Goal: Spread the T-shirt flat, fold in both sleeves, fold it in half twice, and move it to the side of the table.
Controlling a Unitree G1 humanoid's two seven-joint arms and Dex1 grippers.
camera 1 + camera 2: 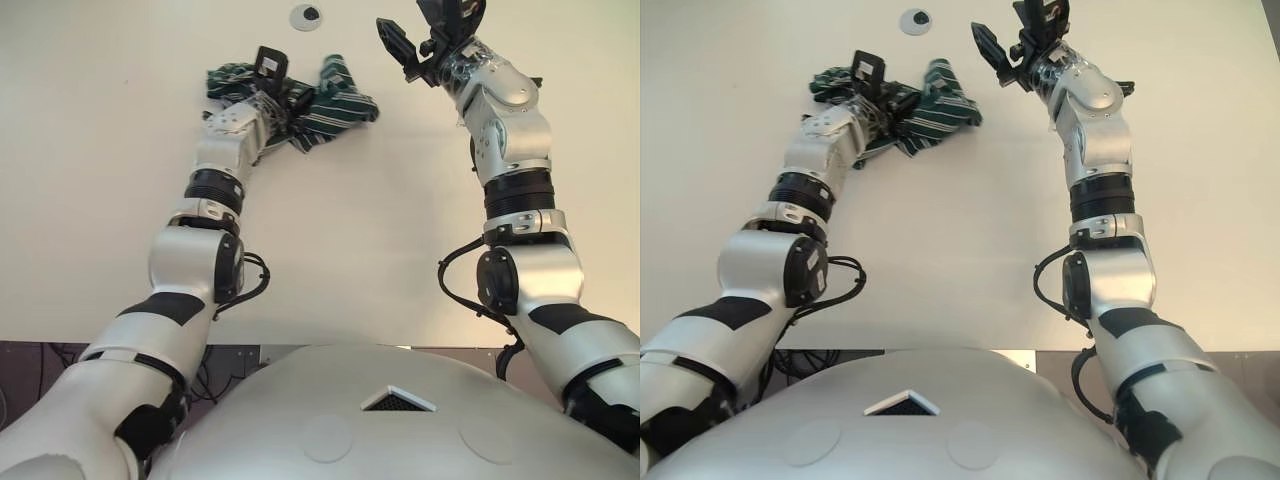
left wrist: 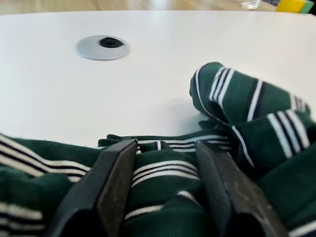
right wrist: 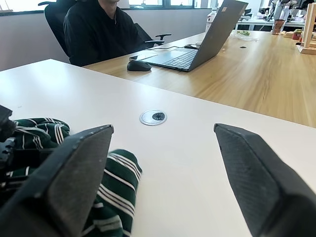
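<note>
1. The shirt (image 1: 330,105) is left crumpled at the far side of the table (image 1: 400,200), not yet spread.
2. A fold is clamped by the left gripper (image 2: 165,148), probably for pulling flat.
3. The right gripper (image 1: 425,35) is held agape just right of it, likely for a second grasp.

An open-plan office is shown. A white table (image 3: 197,153) with a round cable grommet (image 3: 153,117) set into it is adjoined on its far side by a long wooden desk (image 3: 256,74), on which an open laptop (image 3: 210,34) and a mouse (image 3: 138,65) are placed. A black swivel chair (image 3: 52,19) is drawn up behind that desk.
</note>
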